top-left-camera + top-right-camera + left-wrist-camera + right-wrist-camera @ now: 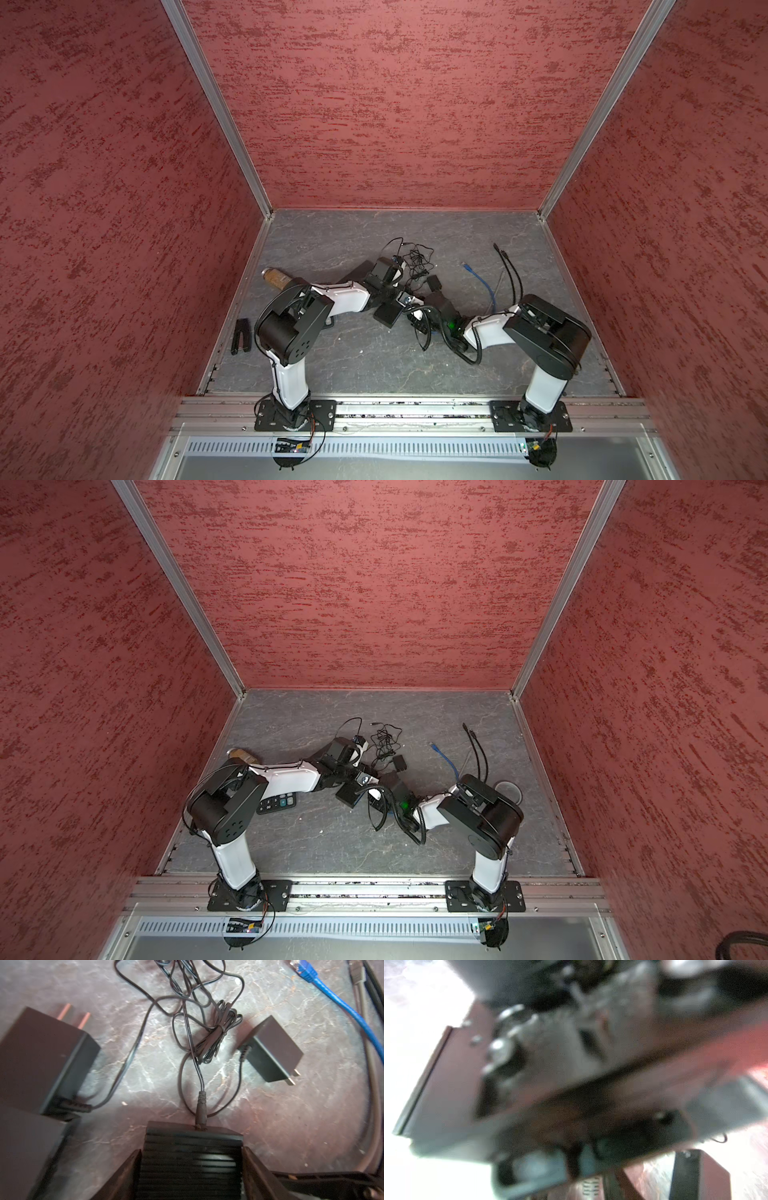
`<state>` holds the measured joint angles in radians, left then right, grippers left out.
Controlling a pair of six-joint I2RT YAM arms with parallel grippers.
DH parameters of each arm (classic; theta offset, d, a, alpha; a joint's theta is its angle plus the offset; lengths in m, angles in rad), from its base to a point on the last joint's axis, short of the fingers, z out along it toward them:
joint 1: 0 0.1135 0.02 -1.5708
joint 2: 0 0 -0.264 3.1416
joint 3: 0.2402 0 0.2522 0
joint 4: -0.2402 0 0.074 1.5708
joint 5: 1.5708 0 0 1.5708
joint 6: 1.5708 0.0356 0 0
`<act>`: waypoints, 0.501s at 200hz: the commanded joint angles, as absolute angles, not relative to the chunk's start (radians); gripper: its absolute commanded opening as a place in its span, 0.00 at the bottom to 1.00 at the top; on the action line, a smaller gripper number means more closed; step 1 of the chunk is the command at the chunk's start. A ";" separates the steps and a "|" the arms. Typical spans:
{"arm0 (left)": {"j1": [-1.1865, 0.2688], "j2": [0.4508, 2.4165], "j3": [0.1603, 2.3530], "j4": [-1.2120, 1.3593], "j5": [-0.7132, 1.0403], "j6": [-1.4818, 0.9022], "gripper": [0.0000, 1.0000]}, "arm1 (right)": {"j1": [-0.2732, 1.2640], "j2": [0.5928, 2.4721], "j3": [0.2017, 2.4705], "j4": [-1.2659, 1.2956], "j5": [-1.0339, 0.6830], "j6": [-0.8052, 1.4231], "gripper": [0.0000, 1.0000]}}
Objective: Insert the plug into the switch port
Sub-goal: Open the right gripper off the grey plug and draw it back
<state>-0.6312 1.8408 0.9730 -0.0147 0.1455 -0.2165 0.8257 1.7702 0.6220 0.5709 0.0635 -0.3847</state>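
Black switch (191, 1169) gripped by left claw (192, 1150) | plug (201, 1111) seated just ahead | right claw (417, 305) unclear

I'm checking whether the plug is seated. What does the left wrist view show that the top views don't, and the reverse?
Only the left wrist view: the barrel plug meeting the edge of the ribbed switch, which sits clamped between the fingers of the left gripper. Only the top views: the left arm and right arm whole, and a brown cylinder near the floor's left edge. Both: the blue cable, the small black adapter and the tangled black cord.
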 commanded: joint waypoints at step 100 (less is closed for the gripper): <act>-0.652 1.863 0.954 -0.170 0.295 -0.218 0.69 | 0.751 1.412 0.717 0.202 -0.090 -0.404 0.45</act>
<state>-0.6300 1.8442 0.9890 -0.0322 0.2279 -0.2382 0.7826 1.4960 0.6628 0.2550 -0.0853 -0.3935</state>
